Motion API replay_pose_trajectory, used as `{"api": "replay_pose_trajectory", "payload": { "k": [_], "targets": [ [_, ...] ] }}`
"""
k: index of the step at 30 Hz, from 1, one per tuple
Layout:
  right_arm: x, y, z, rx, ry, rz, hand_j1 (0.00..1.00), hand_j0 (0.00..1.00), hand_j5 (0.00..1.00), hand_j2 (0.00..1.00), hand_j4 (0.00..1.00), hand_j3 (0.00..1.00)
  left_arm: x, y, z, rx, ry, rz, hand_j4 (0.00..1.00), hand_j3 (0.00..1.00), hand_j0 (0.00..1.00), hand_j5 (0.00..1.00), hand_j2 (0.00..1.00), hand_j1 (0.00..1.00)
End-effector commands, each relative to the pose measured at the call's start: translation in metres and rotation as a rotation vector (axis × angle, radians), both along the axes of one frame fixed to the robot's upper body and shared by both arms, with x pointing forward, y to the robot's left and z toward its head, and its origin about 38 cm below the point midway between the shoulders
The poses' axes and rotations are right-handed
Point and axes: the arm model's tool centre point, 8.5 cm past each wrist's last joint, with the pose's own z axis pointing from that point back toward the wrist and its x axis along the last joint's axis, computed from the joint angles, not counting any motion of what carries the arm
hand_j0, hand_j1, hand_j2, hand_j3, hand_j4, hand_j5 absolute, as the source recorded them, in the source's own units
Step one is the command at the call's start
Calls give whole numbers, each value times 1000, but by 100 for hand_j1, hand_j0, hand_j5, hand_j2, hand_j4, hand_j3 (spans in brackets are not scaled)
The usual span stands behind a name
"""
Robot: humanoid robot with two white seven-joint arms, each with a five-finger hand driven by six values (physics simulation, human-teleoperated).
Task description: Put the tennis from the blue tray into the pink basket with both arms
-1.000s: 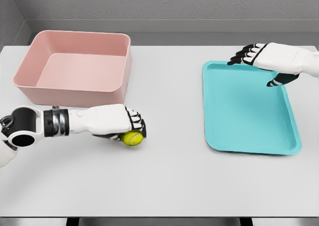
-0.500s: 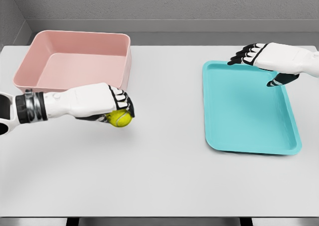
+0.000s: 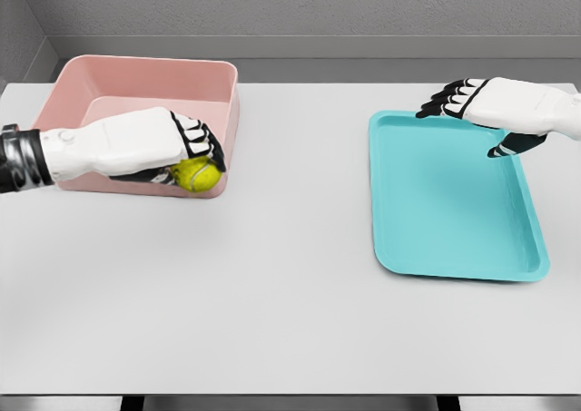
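Now left hand grips tennis ball at pink basket front wall; right hand spread over blue tray.

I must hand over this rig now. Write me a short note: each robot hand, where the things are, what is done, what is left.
Left robot hand: shut on the tennis ball, held in front of the near wall of the pink basket.
Right robot hand: open, holds nothing, over the far edge of the blue tray.
Done: ball is out of the tray and in the left hand.
Left: carry it over the basket rim, release it inside.
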Motion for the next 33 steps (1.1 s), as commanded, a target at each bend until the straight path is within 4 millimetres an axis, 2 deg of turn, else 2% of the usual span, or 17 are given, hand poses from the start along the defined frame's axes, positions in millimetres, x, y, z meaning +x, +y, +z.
{"api": "replay_pose_trajectory", "payload": {
  "k": [1,16,25,33],
  "targets": [
    [0,0,1,6,0,-2,100,100,100,100,100,100,2,4,-1,-4,9,14,44,44,44,44,44,44],
    [0,-2,1,3,0,-4,100,100,100,100,100,100,28,24,10,-5,-8,98,44,44,44,44,44,44],
    [-1,-4,2,0,-1,-8,100,100,100,100,100,100,39,28,6,-14,3,129,44,44,44,44,44,44],
    [-1,-3,2,1,-1,-7,100,100,100,100,100,100,59,39,-2,-29,27,196,44,44,44,44,44,44]
  ]
}}
